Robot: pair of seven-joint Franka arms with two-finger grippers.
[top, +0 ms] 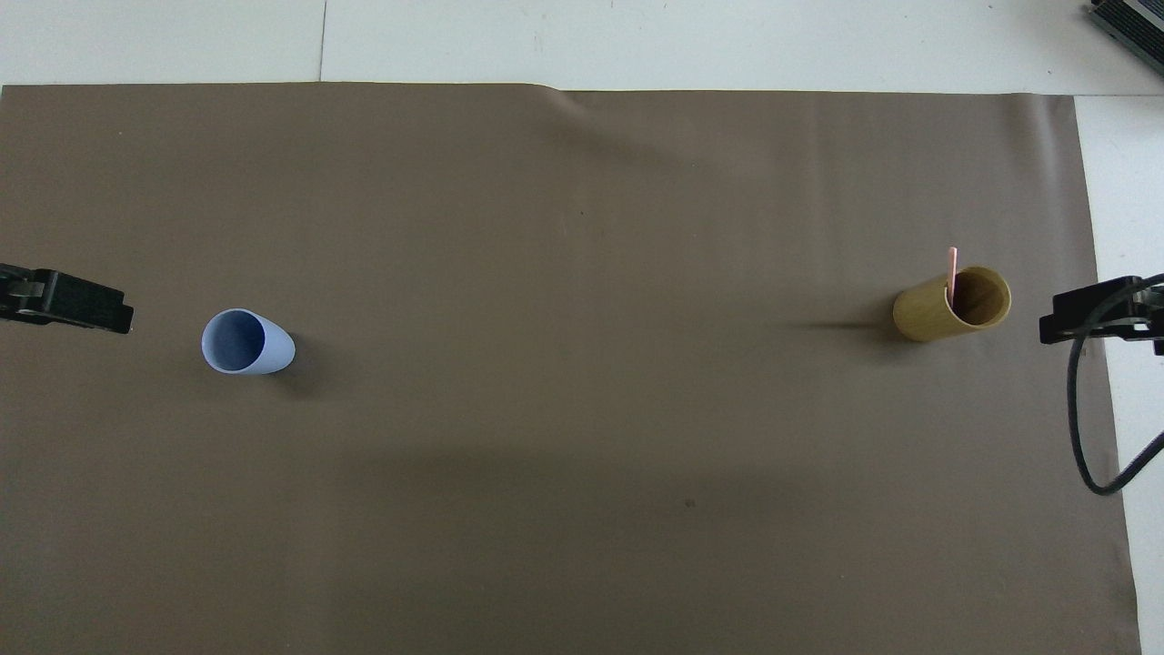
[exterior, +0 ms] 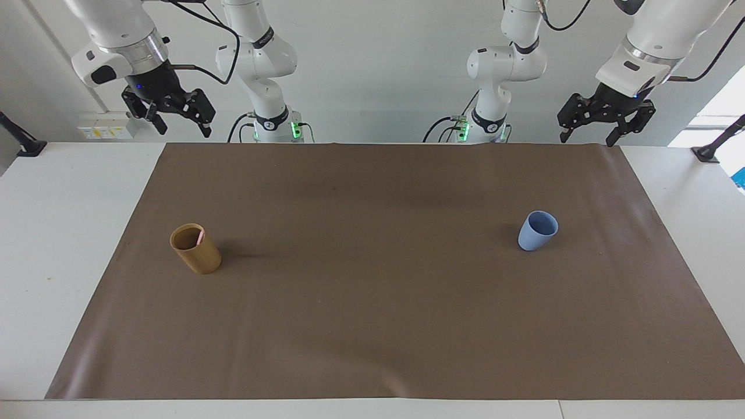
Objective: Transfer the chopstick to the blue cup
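Chopstick [top: 951,268] in tan cup [exterior: 196,249], blue cup [exterior: 537,231] apart; both pincers raised, open

Chopstick [top: 952,264] stands in bamboo cup [top: 950,305] at the right arm's end of the mat [top: 582,455]. Tumbler [top: 247,341] stands upright at the left arm's end, well apart.

mat [exterior: 372,302]: brown sheet spread flat over most of the table, a slight ripple along its edge farthest from the robots
table [exterior: 58,244]: white, bare strips showing round the mat
tan cup [exterior: 196,249]: bamboo-coloured cylinder, upright on the mat, toward the right arm's end
wall sockets [exterior: 107,131]: on the wall, near the right arm's end
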